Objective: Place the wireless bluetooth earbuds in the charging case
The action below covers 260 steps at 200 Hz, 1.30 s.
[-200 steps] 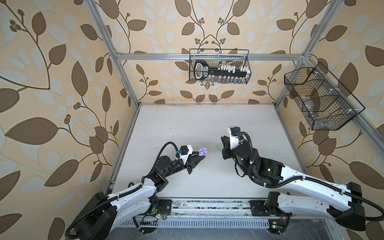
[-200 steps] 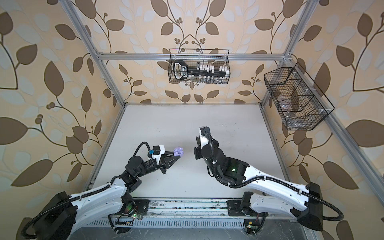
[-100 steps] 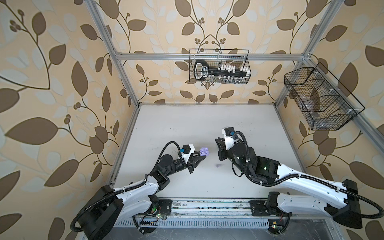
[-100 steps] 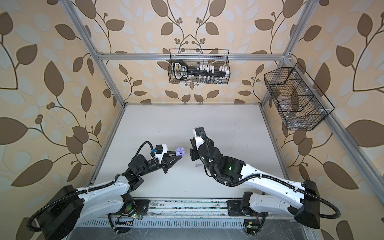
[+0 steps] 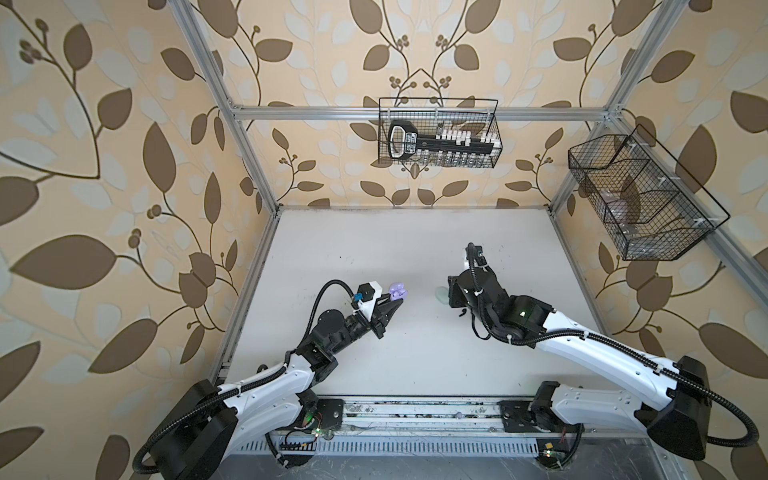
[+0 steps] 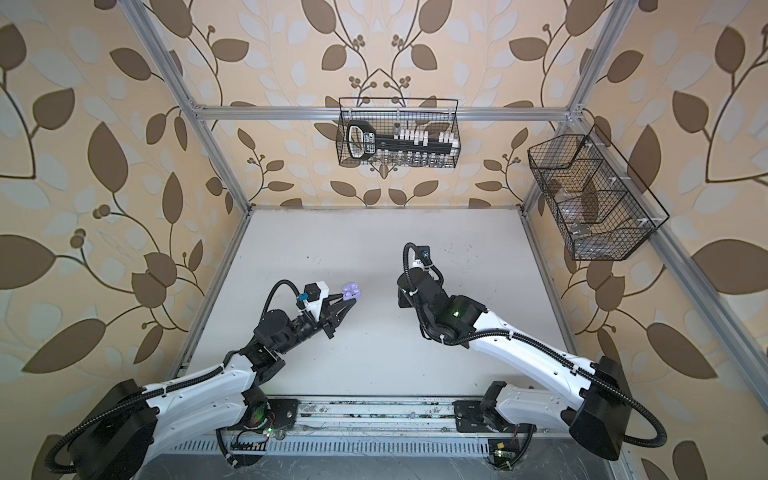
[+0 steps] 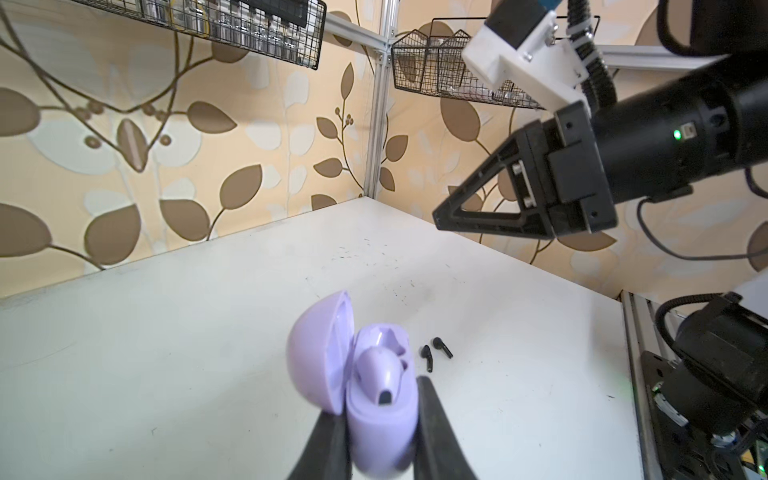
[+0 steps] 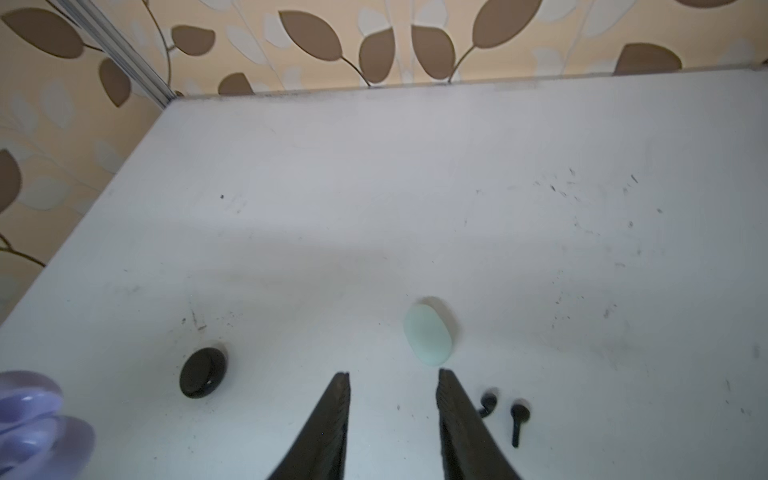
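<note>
White matte tabletop (image 5: 415,249) carries the loose items. Above it the left gripper (image 7: 380,411) pinches the base of a lavender plastic clamshell charging case (image 7: 320,353), lid hinged open, with one lavender stemmed earbud (image 7: 380,374) seated inside. Right gripper (image 8: 394,376) hangs over the table with jaws spread and nothing between them; a closed pale-mint oval plastic case (image 8: 428,334) lies just past its tips, a closed black round case (image 8: 203,372) lies further aside, and two tiny black stemmed plastic earbuds (image 8: 519,415) lie loose beside one finger.
</note>
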Each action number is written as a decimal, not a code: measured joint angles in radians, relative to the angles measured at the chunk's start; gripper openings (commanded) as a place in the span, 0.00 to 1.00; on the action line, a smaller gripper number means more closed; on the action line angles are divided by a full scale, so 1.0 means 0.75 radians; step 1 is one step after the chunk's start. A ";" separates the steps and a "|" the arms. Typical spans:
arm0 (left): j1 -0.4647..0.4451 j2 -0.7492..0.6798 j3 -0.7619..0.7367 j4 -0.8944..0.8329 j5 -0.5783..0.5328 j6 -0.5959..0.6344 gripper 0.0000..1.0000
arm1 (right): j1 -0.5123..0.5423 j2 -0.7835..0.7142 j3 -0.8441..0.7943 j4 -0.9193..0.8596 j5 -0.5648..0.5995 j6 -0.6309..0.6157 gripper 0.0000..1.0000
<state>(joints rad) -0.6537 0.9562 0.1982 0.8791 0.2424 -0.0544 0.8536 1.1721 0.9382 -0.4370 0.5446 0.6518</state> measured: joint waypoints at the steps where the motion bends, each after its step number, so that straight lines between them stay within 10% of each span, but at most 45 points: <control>1: 0.000 0.000 0.000 0.000 -0.001 0.000 0.00 | 0.000 -0.001 -0.002 -0.004 -0.001 -0.002 0.51; 63: 0.000 -0.029 -0.001 -0.022 -0.058 0.000 0.00 | 0.034 -0.012 -0.172 -0.230 -0.082 0.141 0.58; 155: 0.000 -0.080 -0.010 -0.061 -0.092 0.002 0.00 | 0.806 -0.245 -0.543 -0.395 -0.192 0.686 0.64; 260: 0.000 -0.122 -0.017 -0.082 -0.115 0.036 0.00 | 1.089 0.057 -0.485 -0.369 -0.274 0.941 0.56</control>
<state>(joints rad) -0.6537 0.8646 0.1852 0.8173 0.1558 -0.0277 1.6707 1.2148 0.5743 -0.7136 0.3389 1.3579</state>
